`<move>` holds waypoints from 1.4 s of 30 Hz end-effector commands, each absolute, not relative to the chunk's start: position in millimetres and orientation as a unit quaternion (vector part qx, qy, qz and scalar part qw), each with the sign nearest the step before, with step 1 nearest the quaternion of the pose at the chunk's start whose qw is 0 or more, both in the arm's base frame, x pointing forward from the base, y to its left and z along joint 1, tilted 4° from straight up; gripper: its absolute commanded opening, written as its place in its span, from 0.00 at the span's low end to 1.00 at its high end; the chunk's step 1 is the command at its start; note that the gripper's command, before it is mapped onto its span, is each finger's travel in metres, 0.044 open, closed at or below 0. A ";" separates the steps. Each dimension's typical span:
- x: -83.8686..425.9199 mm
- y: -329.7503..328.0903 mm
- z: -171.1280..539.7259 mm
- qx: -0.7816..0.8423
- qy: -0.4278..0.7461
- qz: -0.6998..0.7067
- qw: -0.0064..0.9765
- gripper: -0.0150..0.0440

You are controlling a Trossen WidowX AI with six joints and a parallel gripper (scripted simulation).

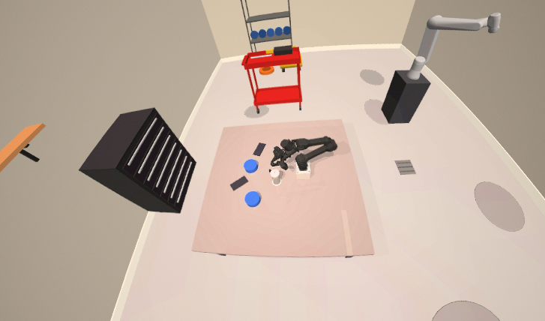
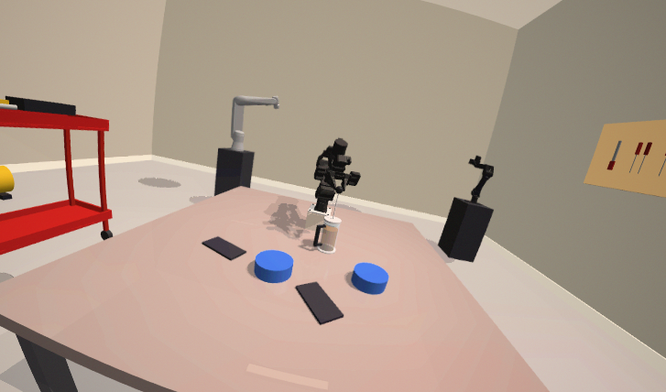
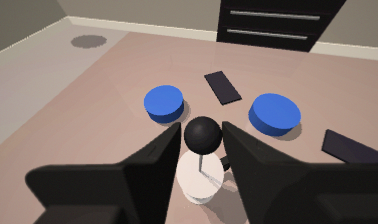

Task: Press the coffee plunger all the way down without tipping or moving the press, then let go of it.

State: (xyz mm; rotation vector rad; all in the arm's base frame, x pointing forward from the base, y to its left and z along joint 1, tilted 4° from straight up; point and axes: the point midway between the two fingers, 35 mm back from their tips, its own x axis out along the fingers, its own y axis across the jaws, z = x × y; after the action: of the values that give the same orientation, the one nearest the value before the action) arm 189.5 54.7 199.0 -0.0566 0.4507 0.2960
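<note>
The arm (image 1: 328,144) (image 2: 323,193) is matte black, built of slender links with bulky, rounded joint housings. Its base (image 1: 303,174) (image 2: 311,219) is a white block. The black gripper fingers taper toward twelve o'clock.
</note>
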 end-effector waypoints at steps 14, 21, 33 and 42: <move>190.6 54.3 191.7 -0.026 0.223 0.143 0.964 0.46; 191.7 54.8 180.7 -0.026 0.223 0.143 0.964 0.46; 193.9 55.8 161.8 -0.026 0.223 0.143 0.964 0.46; 195.8 56.6 147.4 -0.026 0.223 0.143 0.964 0.46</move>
State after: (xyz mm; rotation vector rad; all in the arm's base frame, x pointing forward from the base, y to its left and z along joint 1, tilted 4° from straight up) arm 195.7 56.6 179.4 -0.0491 0.3713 0.2955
